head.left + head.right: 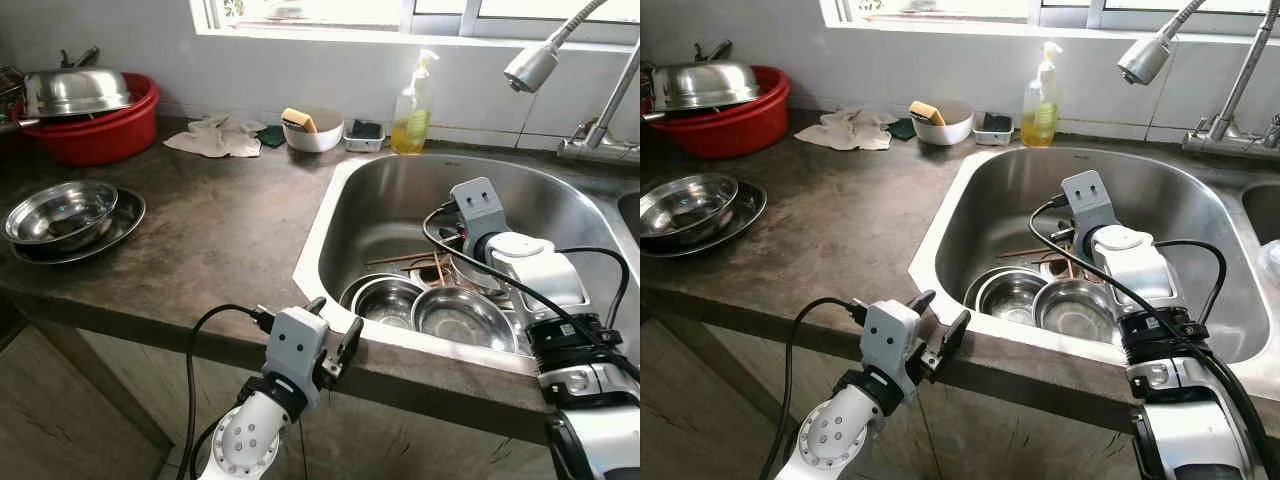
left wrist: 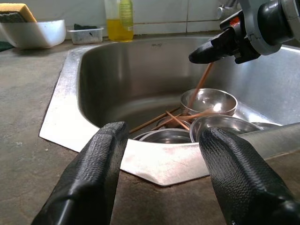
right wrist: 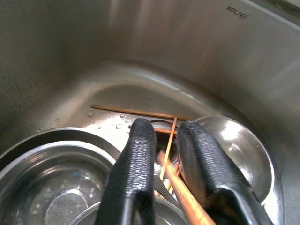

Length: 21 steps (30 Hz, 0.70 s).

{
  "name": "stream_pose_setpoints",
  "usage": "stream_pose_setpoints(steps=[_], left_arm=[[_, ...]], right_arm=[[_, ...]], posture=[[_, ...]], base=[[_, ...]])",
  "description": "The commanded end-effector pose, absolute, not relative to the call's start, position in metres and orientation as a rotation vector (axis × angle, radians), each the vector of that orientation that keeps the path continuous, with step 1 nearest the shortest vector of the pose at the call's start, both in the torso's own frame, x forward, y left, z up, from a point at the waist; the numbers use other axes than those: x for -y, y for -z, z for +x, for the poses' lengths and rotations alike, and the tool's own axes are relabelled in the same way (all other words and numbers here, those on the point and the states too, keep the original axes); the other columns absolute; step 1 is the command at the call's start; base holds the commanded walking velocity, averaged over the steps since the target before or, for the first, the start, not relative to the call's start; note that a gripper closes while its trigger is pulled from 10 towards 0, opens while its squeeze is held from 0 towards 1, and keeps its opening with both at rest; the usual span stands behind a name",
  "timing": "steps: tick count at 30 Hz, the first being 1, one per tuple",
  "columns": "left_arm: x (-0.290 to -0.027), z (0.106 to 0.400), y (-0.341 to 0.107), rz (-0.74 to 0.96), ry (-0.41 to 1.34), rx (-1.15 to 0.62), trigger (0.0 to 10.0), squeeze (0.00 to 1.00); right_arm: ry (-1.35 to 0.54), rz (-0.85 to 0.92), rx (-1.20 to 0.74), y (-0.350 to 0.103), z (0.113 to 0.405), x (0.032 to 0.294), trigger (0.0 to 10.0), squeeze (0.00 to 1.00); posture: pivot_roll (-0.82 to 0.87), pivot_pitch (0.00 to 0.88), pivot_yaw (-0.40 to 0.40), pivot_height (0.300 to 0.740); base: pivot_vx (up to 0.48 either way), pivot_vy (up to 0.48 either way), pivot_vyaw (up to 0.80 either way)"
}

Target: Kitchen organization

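Stainless steel surrounds the right gripper (image 3: 161,140), which reaches down into the sink (image 1: 330,215) with its two black fingers nearly pressed together around a wooden chopstick (image 3: 180,192). The stick runs up between the pads at a slant, and from the left wrist view it rises from a small steel bowl (image 2: 208,101) towards the fingertips. The step in hand looks like lifting chopsticks out of the sink; to do it well the pinch should sit firm before any lift, and the rise should follow the stick's own slant so it does not lever against the bowl's rim or drag the other chopsticks (image 3: 136,112) lying crossed on the sink floor (those are thin and wet-looking, so likely to slip).

The left gripper (image 2: 161,168) hovers at the counter edge just outside the sink's near corner, fingers spread wide and holding nothing.

As for containers: the sink holds several steel bowls (image 1: 465,318) nested near its front wall, with chopsticks across and behind them. On the counter to the left, a steel bowl (image 1: 60,212) sits in a shallow steel plate (image 1: 125,225). Farther back a red basin (image 1: 105,135) carries a steel lid (image 1: 75,90). Under the window, a white bowl (image 1: 315,138) holds a yellow sponge (image 1: 298,120), beside a small tray (image 1: 364,137) and a soap bottle (image 1: 412,115) about half full of yellow liquid.
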<state>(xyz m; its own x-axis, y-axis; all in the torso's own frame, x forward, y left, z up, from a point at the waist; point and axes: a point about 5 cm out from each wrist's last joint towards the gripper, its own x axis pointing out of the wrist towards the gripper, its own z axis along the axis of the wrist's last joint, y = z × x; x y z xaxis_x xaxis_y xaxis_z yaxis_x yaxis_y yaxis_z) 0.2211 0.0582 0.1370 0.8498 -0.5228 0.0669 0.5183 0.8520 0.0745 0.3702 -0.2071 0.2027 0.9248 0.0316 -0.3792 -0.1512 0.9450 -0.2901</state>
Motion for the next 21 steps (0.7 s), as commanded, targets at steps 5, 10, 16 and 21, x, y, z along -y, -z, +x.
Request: stream_pose_setpoints(steps=[5,10,16,21], left_arm=[[-0.059,0.219,-0.139,0.056,0.545,0.097,10.0,0.00],[-0.059,0.220,-0.139,0.056,0.546,0.095,10.0,0.00],[-0.060,0.221,-0.139,0.058,0.547,0.095,10.0,0.00],[-0.060,0.222,-0.139,0.059,0.545,0.098,10.0,0.00]], right_arm=[[-0.060,-0.290,-0.293,-0.214,0.365,0.208,10.0,1.00],[-0.045,-0.283,-0.244,-0.218,0.361,0.205,10.0,0.96],[0.006,-0.247,-0.121,-0.228,0.346,0.200,10.0,0.00],[0.069,-0.164,0.028,-0.243,0.329,0.199,10.0,0.00]], posture=[[0.00,0.073,-0.014,0.740],[0.00,0.067,-0.011,0.740],[-0.01,0.066,-0.006,0.740],[-0.01,0.071,-0.004,0.740]], base=[[0.000,0.000,0.00],[0.000,0.000,0.00],[0.000,0.000,0.00],[0.000,0.000,0.00]])
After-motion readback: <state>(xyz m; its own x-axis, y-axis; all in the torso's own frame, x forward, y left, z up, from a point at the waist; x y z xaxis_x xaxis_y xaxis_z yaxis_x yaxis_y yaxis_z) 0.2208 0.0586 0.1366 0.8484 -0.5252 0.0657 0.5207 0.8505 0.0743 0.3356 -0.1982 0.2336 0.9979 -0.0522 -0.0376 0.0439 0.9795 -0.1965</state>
